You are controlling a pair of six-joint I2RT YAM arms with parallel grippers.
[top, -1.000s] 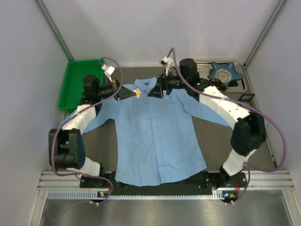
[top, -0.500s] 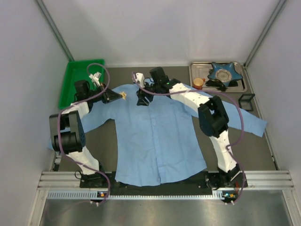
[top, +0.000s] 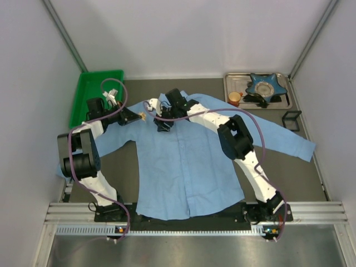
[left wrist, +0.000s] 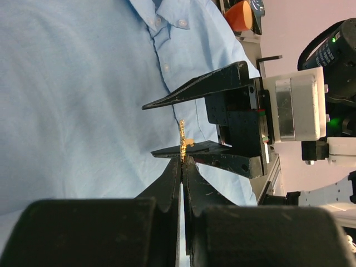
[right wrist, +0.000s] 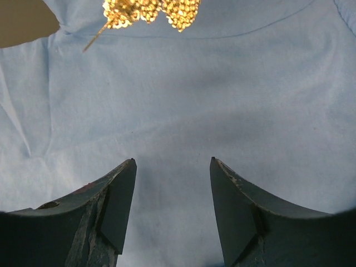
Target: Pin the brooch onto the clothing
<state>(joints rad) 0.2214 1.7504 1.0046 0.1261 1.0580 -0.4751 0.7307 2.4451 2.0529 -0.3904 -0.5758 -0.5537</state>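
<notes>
— Two arms meet over a light blue shirt [top: 183, 167] spread flat on a dark table [top: 119, 161] between pale walls. A green bin [top: 92, 83] sits far left, a metal tray [top: 233, 83] far right.
— And the brooch [left wrist: 182, 139]?
— Pinched edge-on in the left gripper [left wrist: 182, 161], tips closed on it, above the shirt's shoulder left of the collar. The right gripper [right wrist: 172, 161] stands parted beside it, holding nothing.
— Anything unclear?
— The right wrist view crops the brooch at its top edge. Whether the pin touches the fabric cannot be told.

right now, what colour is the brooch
Glittery gold brooch, clearest in the right wrist view, against the light blue shirt.
</notes>
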